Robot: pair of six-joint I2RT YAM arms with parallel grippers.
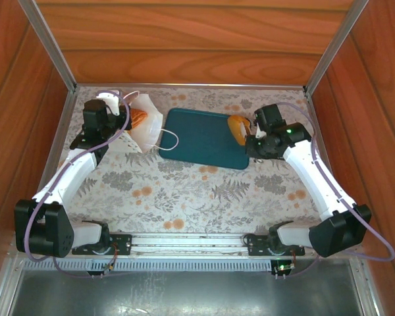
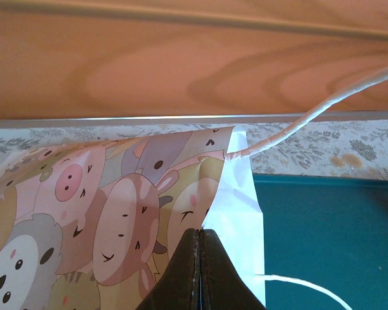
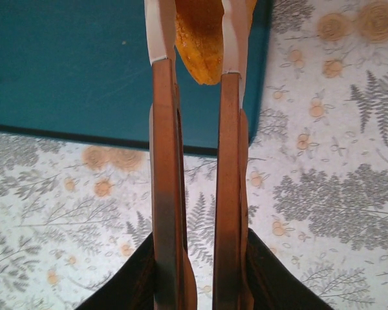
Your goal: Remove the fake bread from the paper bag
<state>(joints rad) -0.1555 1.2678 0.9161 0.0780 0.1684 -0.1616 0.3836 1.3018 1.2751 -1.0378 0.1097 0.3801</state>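
Note:
The paper bag lies tipped over at the back left, its mouth toward the tray. A golden-brown piece of fake bread shows inside the mouth. My left gripper is shut on the bag's edge. In the left wrist view its jaws pinch the paper bag, which is printed there with cartoon animals. My right gripper is shut on another fake bread over the right end of the teal tray. In the right wrist view that fake bread sits between the tips of the right gripper.
The bag's white loop handles trail onto the tray's left edge. Wooden walls close in the back and both sides. The floral tablecloth stretches from the tray to the arm bases.

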